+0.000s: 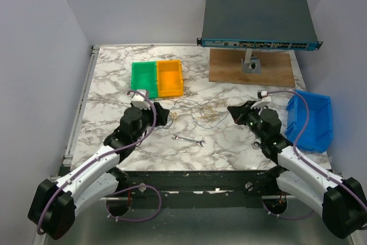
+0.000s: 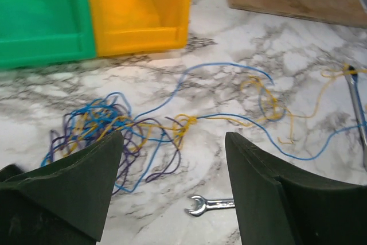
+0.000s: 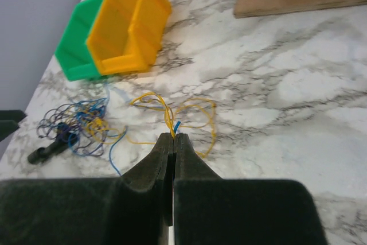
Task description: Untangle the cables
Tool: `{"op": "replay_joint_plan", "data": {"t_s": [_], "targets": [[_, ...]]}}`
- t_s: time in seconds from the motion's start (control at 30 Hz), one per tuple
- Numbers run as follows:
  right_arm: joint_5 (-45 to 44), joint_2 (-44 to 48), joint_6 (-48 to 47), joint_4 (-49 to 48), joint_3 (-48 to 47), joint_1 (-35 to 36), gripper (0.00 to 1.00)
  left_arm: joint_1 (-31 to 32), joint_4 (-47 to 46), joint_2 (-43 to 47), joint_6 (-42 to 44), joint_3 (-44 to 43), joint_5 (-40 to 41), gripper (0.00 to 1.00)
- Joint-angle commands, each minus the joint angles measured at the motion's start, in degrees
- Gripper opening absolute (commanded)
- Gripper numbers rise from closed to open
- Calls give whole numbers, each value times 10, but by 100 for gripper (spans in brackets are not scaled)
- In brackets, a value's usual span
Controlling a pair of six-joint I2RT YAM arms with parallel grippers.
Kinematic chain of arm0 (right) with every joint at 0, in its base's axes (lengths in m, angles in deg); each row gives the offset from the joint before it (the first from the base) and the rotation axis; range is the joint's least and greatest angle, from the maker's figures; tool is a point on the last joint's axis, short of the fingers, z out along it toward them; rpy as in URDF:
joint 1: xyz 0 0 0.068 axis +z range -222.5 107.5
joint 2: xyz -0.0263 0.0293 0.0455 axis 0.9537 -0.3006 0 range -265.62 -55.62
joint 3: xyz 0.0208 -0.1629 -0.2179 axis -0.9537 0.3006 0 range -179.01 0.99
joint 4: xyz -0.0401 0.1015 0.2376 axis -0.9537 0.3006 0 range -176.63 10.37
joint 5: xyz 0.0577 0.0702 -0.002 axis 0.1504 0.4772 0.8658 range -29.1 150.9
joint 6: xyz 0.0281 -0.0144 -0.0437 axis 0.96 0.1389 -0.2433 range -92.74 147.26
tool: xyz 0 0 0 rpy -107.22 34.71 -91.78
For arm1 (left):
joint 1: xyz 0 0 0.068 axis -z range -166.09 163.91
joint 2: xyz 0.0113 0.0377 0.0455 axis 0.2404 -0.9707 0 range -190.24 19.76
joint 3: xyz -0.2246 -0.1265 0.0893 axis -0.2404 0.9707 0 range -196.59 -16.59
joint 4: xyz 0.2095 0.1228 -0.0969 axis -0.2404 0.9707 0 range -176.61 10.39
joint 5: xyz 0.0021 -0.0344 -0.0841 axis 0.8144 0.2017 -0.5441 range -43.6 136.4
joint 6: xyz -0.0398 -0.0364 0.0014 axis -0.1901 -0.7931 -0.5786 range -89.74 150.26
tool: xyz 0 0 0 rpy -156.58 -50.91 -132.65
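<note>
The cables are thin blue, yellow and purple wires spread on the marble between my two grippers. In the left wrist view a dense tangle lies at the left, with a yellow knot and long strands running right. My left gripper is open and empty above the tangle; it also shows in the top view. My right gripper is shut on a yellow and a blue strand, pinched at the tips; it also shows in the top view. The tangle lies far to its left.
A small silver wrench lies near the table's front, below the cables. Green and orange bins stand behind the left gripper. A blue bin stands at the right. A network switch sits on a wooden board at the back.
</note>
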Motion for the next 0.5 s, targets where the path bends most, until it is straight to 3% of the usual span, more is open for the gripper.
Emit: {"op": "replay_joint_plan", "data": {"t_s": [0.0, 0.2, 0.47], "targets": [[191, -31, -28, -61, -35, -3, 1, 27, -88, -21, 56, -6, -123, 74], [328, -116, -14, -116, -59, -2, 1, 31, -165, -56, 61, -5, -268, 74], [368, -128, -19, -92, -93, 28, 1, 44, -198, -97, 64, -21, -351, 74]]}}
